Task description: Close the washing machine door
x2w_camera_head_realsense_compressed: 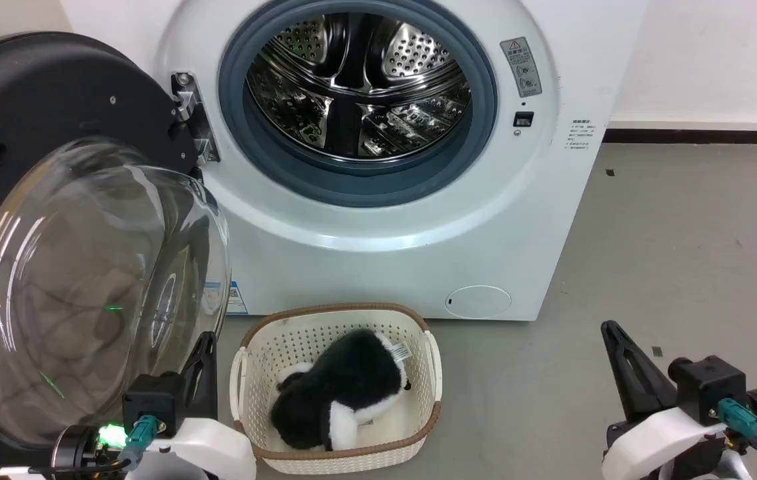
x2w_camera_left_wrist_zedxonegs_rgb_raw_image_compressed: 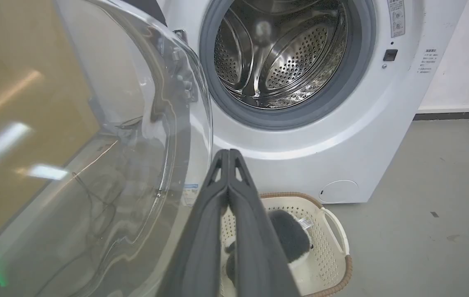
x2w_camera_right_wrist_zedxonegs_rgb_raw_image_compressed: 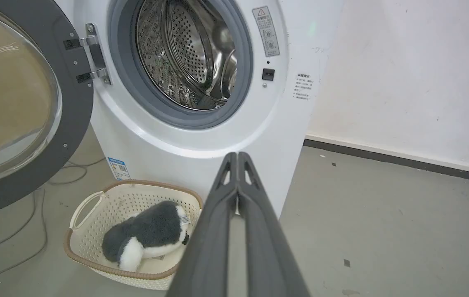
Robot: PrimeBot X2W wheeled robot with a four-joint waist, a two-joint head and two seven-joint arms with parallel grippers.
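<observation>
1. The washing machine door hangs wide open, left of the washing machine.
2. My left claw and right claw are both pinched together, empty.
3. It is likely rigid with slippery glass, so I'd push its black rim.

The washing machine door stands open at the left of the washing machine, beside its steel drum. The left gripper, its 2 fingers pressed together, points at the machine's front. A cream basket holding a plush toy sits just before the machine.
</observation>
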